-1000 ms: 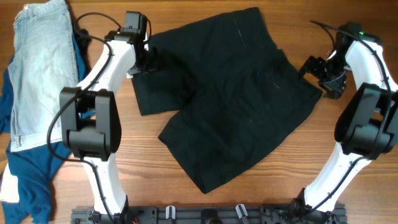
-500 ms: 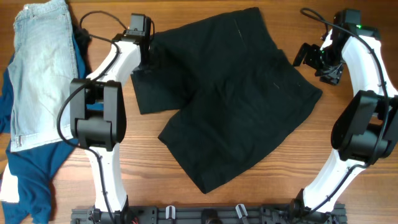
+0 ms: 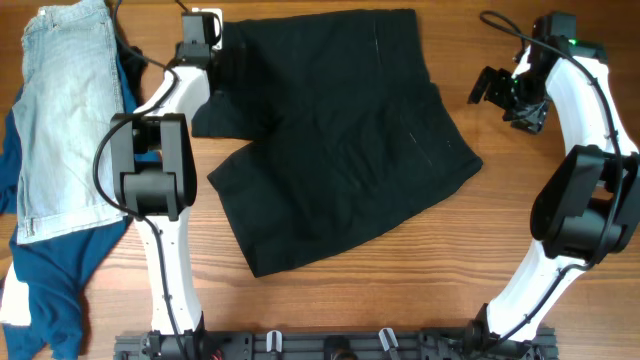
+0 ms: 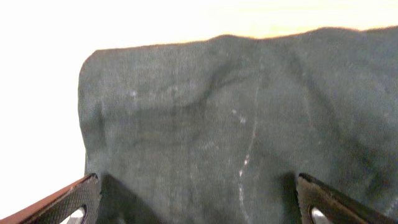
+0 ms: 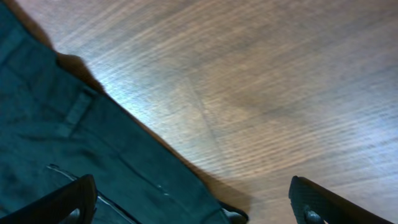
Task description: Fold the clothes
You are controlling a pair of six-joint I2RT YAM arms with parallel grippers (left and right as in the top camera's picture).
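Wooden table (image 3: 454,177) with black shorts (image 3: 340,150) lying rumpled on it.
Left gripper (image 4: 196,193) over the shorts' corner, fingers spread apart; right gripper (image 3: 489,88) released, above bare wood beside them.

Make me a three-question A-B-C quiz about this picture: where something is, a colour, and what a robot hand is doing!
1. Where on the table are the pale denim shorts? A) middle B) left side C) right side
2. What colour are the middle shorts? A) black B) red C) yellow
3. The right gripper is: A) shut on cloth B) holding denim C) open, empty
Answers: B, they lie at the far left edge; A, they are dark all over; C, its fingers stand apart with nothing gripped.
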